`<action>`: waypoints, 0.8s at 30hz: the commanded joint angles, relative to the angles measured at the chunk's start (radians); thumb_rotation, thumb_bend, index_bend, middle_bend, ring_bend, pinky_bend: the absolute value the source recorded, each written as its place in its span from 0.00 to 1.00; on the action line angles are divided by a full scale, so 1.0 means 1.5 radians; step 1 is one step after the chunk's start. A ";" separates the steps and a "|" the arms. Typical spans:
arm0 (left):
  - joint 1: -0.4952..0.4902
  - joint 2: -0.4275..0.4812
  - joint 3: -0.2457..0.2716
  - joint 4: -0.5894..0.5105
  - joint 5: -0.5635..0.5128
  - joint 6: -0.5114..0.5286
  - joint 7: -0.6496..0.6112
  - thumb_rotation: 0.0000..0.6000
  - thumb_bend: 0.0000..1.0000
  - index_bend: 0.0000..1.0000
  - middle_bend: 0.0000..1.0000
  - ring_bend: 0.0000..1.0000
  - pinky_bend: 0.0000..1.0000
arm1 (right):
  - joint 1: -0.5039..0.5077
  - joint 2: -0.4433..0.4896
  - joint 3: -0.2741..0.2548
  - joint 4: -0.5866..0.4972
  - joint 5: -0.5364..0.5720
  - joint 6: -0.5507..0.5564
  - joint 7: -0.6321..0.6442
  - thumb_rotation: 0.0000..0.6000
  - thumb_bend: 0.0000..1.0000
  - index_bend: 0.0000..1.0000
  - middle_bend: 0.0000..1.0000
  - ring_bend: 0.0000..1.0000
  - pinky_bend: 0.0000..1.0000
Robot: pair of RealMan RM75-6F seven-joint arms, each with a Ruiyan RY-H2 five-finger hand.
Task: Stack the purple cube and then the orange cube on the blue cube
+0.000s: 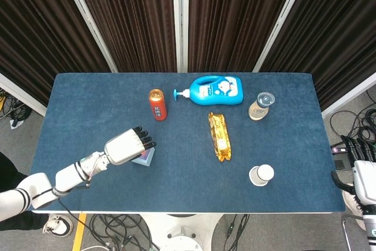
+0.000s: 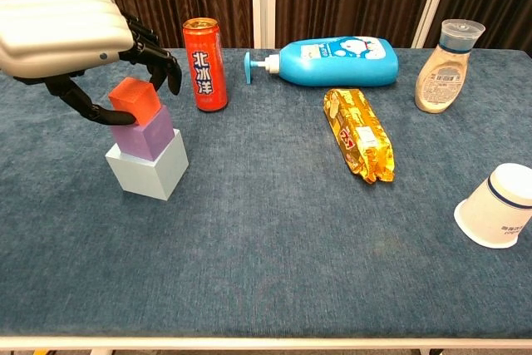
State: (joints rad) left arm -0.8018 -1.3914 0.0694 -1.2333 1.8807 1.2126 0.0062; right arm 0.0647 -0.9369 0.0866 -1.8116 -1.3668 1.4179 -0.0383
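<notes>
At the table's left the left hand (image 2: 71,35) hovers over the stack, thumb and fingers pinching the orange cube (image 2: 134,97), which sits on the purple cube (image 2: 143,133), itself on the blue cube (image 2: 148,167); just behind stands a red can (image 2: 204,64); next, a blue pump bottle (image 2: 332,61) lies on its side along the far edge, a yellow snack packet (image 2: 358,134) in front of it; further right a capped sauce bottle (image 2: 440,66) stands upright; a white paper cup (image 2: 497,205) stands upside down near the front; the right hand (image 1: 359,148) hangs off the table's right edge, its finger state unclear.
</notes>
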 commanded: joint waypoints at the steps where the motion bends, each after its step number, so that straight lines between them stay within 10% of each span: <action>1: -0.001 0.004 0.004 -0.003 -0.001 -0.007 0.000 1.00 0.30 0.35 0.47 0.36 0.41 | -0.001 0.000 0.000 0.001 0.000 0.001 0.001 1.00 0.23 0.04 0.09 0.00 0.00; 12: 0.009 0.046 -0.006 -0.040 -0.038 -0.020 0.029 1.00 0.23 0.16 0.25 0.25 0.33 | -0.001 0.002 0.000 0.001 0.000 0.000 0.005 1.00 0.23 0.04 0.09 0.00 0.00; 24: 0.125 0.268 0.043 -0.296 -0.216 -0.085 0.172 1.00 0.17 0.12 0.17 0.15 0.28 | 0.000 0.005 0.001 0.000 0.002 -0.002 0.008 1.00 0.23 0.04 0.09 0.00 0.00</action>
State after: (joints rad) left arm -0.6757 -1.0517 0.1037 -1.6196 1.6194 1.0955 0.2014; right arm 0.0650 -0.9296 0.0885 -1.8117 -1.3638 1.4155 -0.0263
